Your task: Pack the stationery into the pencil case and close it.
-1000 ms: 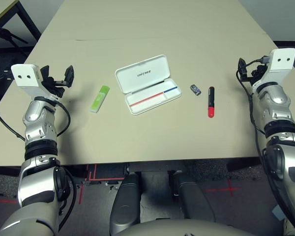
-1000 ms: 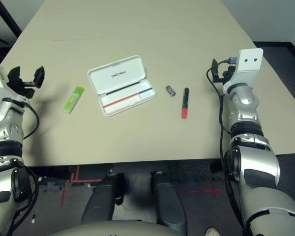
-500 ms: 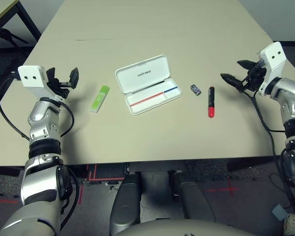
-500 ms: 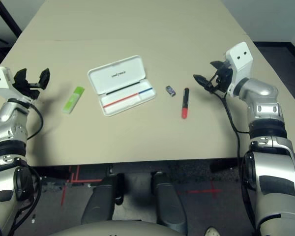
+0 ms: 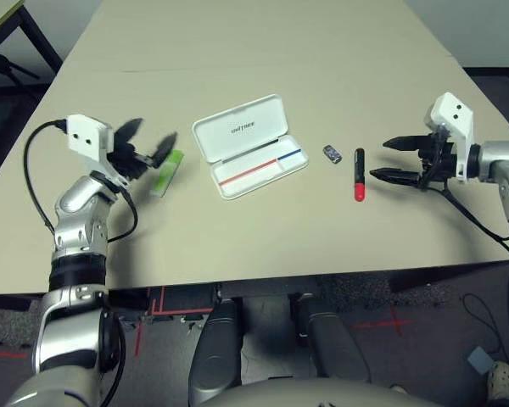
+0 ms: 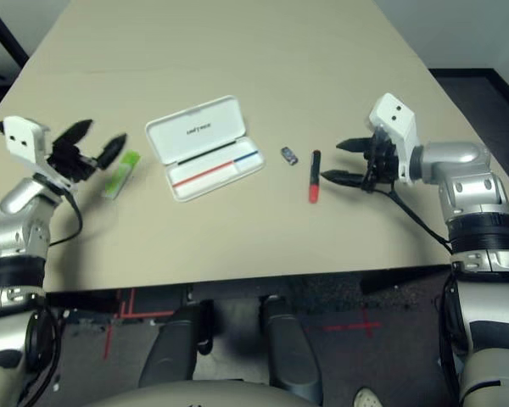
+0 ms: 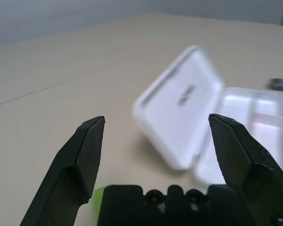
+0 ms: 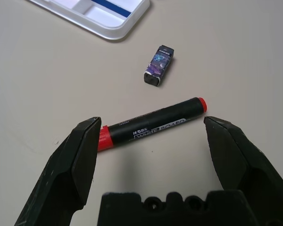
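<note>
The white pencil case (image 5: 250, 144) lies open at the table's middle, lid lettered "UNITREE", a red-and-blue line inside. Left of it lies the light-green highlighter (image 5: 165, 173), and my open left gripper (image 5: 144, 144) hovers just above its far end, pointing toward the case (image 7: 188, 127). Right of the case sit the small dark patterned block (image 5: 332, 153) and the black marker with red cap (image 5: 358, 174). My right gripper (image 5: 388, 159) stands open just right of the marker, aimed at it; the marker (image 8: 151, 124) lies between its fingers' line, with the block (image 8: 158, 65) beyond.
The beige table (image 5: 263, 51) stretches far behind the objects. Its front edge runs close below the arms. Dark floor with red tape marks lies beyond the edge.
Both arms swung inward. My left gripper moved right to the highlighter. My right gripper dropped and closed in on the marker. Both stayed open; the objects have not moved.
</note>
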